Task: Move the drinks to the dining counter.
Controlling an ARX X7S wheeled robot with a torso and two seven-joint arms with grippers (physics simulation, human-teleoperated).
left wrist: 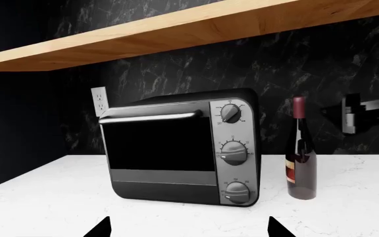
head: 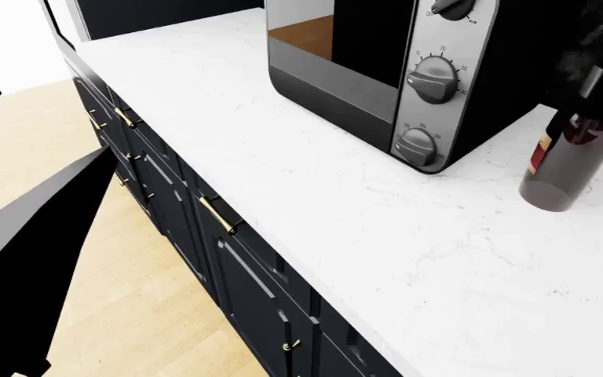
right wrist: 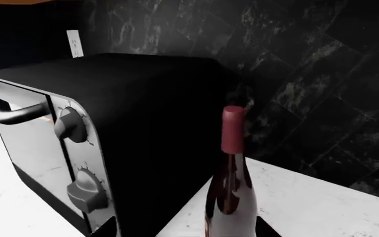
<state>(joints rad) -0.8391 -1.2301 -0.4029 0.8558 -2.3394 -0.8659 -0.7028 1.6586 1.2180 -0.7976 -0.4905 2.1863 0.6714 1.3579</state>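
While the wine bottle [right wrist: 229, 197] stands upright on the white marble counter [head: 312, 204], just right of the black toaster oven [head: 385, 71], the right gripper [right wrist: 186, 228] is lined up on it: in the right wrist view the bottle's body sits between the two dark fingertips at the bottom edge, its red-capped neck rising above them. The jaws stand open short of the glass and, as far as I can tell, are not yet clamped. That placement suits a grasp high on the bottle.

The left gripper [left wrist: 188, 228] hangs back at the near side of the counter, fingertips spread wide and holding nothing, facing the oven front with the bottle to its right. Neither the dining counter nor the other drinks are in view.
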